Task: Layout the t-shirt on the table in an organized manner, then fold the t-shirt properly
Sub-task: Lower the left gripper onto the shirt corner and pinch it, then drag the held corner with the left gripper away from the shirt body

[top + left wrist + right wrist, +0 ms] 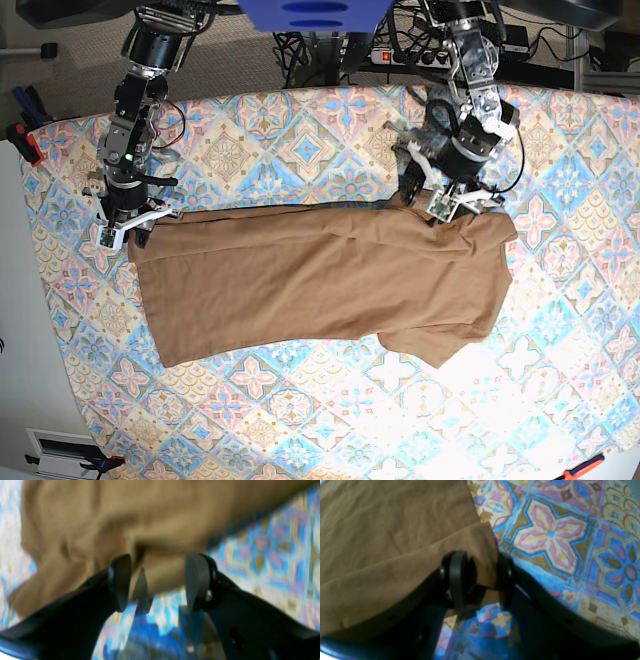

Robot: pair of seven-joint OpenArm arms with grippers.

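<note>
The tan-brown t-shirt (320,280) lies spread lengthwise across the table (300,420), mostly flat, with a sleeve (440,345) pointing to the front. My right gripper (125,228) is at the shirt's left corner. In the right wrist view its jaws (482,580) stand apart, with the corner of the shirt (382,530) between them and fabric draped over one finger. My left gripper (437,207) is at the shirt's far right edge. In the blurred left wrist view it (160,580) is open, well above the table (275,555), with the shirt (125,517) just ahead.
Cables and a power strip (400,55) lie beyond the table's far edge. A clamp (22,135) sits at the left edge and an orange-handled tool (590,465) at the front right corner. Patterned cloth (557,530) lies bare beside the shirt.
</note>
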